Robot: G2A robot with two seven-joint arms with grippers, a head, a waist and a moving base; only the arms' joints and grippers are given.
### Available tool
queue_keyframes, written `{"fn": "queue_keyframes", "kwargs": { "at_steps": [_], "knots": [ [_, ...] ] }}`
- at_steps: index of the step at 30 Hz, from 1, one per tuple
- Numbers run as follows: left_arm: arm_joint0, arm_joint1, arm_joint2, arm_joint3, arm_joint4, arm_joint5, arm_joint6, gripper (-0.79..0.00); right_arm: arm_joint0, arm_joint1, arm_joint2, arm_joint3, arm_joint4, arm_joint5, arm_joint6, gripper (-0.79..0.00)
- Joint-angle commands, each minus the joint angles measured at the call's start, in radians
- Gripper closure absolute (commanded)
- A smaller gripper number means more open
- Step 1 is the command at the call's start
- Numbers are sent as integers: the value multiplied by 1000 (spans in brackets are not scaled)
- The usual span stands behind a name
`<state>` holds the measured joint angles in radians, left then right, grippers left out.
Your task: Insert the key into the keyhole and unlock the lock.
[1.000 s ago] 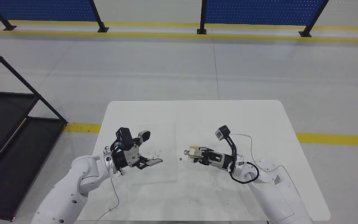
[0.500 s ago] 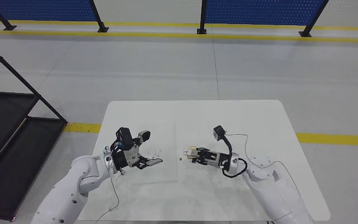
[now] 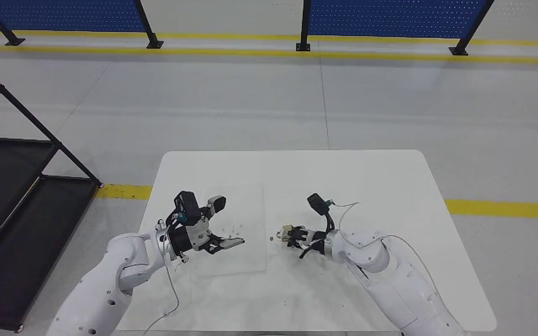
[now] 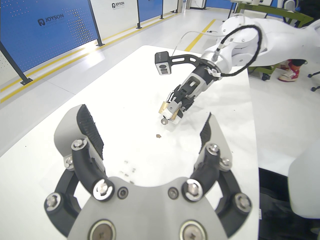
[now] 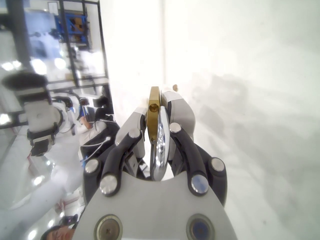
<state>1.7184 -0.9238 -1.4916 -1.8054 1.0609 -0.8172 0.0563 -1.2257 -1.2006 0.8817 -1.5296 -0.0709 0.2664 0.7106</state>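
Brass padlock (image 5: 153, 103) sits clamped between the closed fingers of the right gripper (image 4: 175, 109), held low over the white desk (image 4: 120, 81). A small silver key (image 4: 163, 121) juts from the lock's lower end, apparently already in the keyhole, so I judge insertion done and the turn too, as the shackle has sprung open. The left gripper (image 4: 146, 112) hovers apart from the key, fingers spread wide and empty. Next the right gripper would need to lower the unlocked lock to the desk and let it go.
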Motion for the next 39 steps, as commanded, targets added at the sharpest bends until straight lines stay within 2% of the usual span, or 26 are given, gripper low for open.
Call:
{"fn": "queue_keyframes", "kwargs": {
  "at_steps": [1, 12, 23, 24, 25, 26, 27, 39],
  "knots": [
    [0, 0, 0, 0, 0, 0, 0, -785, -2, 0, -3, 1, -10, 26, -4, 0],
    [0, 0, 0, 0, 0, 0, 0, -785, 12, 0, -29, -20, -109, 190, -3, 0],
    [0, 0, 0, 0, 0, 0, 0, -785, 7, 6, -28, -55, -163, 252, 21, 0],
    [0, 0, 0, 0, 0, 0, 0, -785, 6, 6, -27, -55, -165, 257, 22, -95],
    [0, 0, 0, 0, 0, 0, 0, -785, 6, 6, -27, -57, -167, 262, 24, -268],
    [0, 0, 0, 0, 0, 0, 0, -785, 6, 7, -27, -60, -171, 266, 24, -594],
    [0, 0, 0, 0, 0, 0, 0, -785, 6, 7, -27, -63, -172, 268, 25, -785],
    [0, 0, 0, 0, 0, 0, 0, -785, -9, 14, -16, -112, -225, 297, 21, -785]
  ]
}}
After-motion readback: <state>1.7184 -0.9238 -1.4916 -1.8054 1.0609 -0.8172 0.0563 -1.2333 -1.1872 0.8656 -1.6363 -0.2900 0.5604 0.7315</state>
